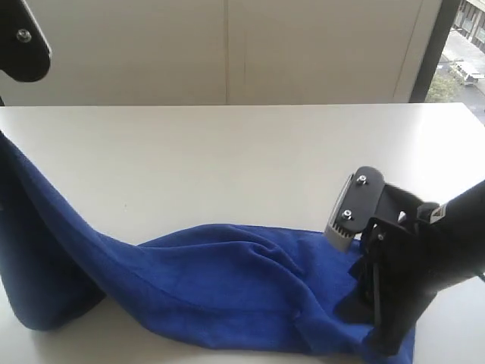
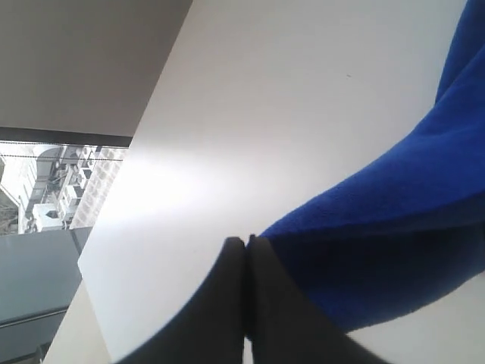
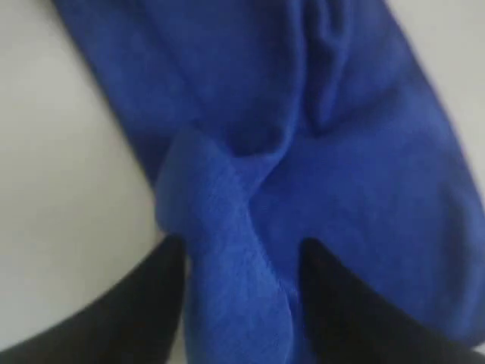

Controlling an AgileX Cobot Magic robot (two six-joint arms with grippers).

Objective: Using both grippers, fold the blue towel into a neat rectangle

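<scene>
The blue towel (image 1: 227, 280) lies bunched along the front of the white table (image 1: 227, 152). Its left end rises off the table and leaves the exterior view at the left edge. My left gripper (image 2: 246, 241) is shut, with the towel (image 2: 394, 227) coming away right at its tips and hanging over the table; it is outside the exterior view. My right gripper (image 1: 383, 345) points down on the towel's right end. In the right wrist view its jaws stand apart (image 3: 241, 246), astride a raised ridge of towel (image 3: 227, 227).
A black arm part (image 1: 23, 38) hangs at the top left. The table's far edge meets a pale wall, with a window strip (image 1: 455, 45) at the far right. Bare tabletop stretches behind the towel.
</scene>
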